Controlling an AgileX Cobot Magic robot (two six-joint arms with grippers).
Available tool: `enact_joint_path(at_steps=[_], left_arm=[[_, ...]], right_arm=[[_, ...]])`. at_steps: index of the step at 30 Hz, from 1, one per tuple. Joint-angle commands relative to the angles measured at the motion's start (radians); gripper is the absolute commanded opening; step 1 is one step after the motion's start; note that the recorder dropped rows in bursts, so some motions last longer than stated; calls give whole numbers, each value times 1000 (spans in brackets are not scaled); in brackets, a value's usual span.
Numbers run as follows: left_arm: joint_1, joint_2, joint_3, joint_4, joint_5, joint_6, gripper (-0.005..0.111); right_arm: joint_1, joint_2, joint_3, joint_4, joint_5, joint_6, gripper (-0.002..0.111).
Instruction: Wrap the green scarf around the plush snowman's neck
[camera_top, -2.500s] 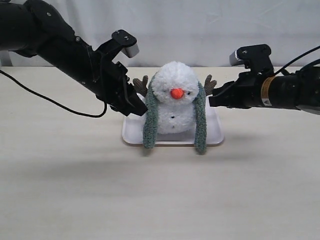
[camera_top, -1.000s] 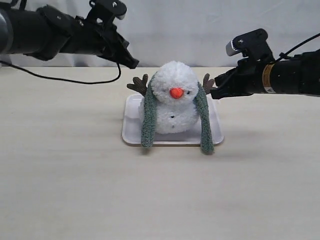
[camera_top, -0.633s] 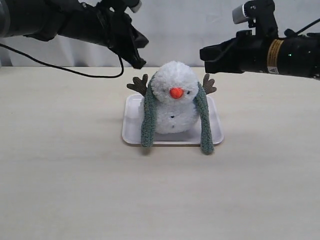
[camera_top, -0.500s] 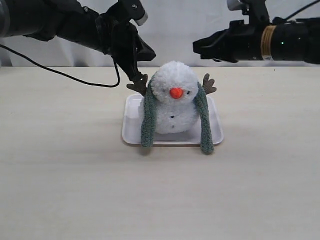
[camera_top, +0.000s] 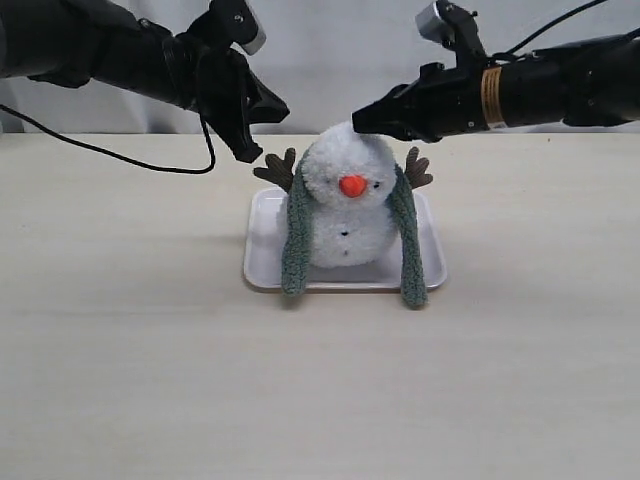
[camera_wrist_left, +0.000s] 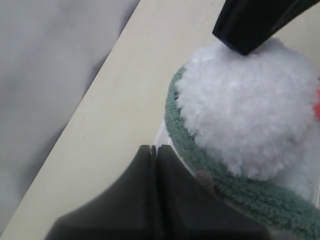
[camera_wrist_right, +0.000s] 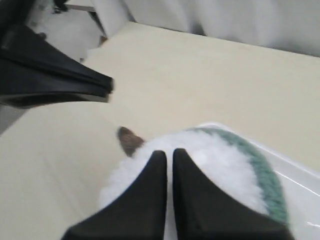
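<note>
My snowman's neck is not covered in front by the green scarf (camera_top: 297, 235), and from the front the scarf's run behind the head is hidden. The plush snowman (camera_top: 345, 205) sits on a white tray (camera_top: 262, 265), with the scarf ends hanging at its 5 and 7 o'clock. My left gripper (camera_top: 245, 153) hangs at its 10 o'clock, jaws pressed together, empty. My right gripper (camera_top: 358, 122) is at 12 o'clock over the crown, jaws all but together, gripping nothing. I cannot tell whether it touches the fluff.

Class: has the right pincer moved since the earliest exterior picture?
Yes. The right pincer rose and swung leftward in the exterior view, from beside the plush snowman to the top of its head.
</note>
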Motion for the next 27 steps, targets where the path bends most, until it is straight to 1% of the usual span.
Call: enact_joint_path(at_steps=[1,4,6,8,9,11,12,14,16,18,19,20,22,24,27], left_arm=[[4,5,-5,-45,-27,23,0],[4,5,-5,-50,-98,-10,0],[4,5,-5,-49,-161,-81,0],[4,5,-5,-40,-225,-169,0],[4,5,-5,-21,-268,-216,0],[4,5,-5,31,-362,-319,0],[6,5,-5,79,-417,-404,0],[15,2,-5,150,-448,-531,0],[31,2,-5,193,-448,-634,0],[43,2,-5,259,-453,-711,0],[48,2,-5,308,-462,-745,0],[57,2,-5,388,-476,-804,0],[76,2,-5,594,-501,-964,0],[112,2,-5,819,-514,-1191,0],[186,2,-5,1118,-507,-1526,0]], right_arm=[[52,-83,51,1,291,-93,4],[95,-166,65,1,470,-121,4],[108,-216,69,1,594,-102,4],[106,-256,79,1,682,-55,4],[102,-272,90,1,709,-38,4],[90,-300,111,1,701,-31,4],[91,-314,125,1,694,-31,4],[91,-343,159,1,697,-42,4],[91,-370,183,1,735,-56,4],[91,-392,201,1,824,-80,4],[91,-399,206,1,871,-97,4],[91,-409,213,1,910,-119,4],[91,-421,219,8,969,-176,4],[91,-425,221,133,1025,-319,4],[91,-425,219,320,1070,-532,4]])
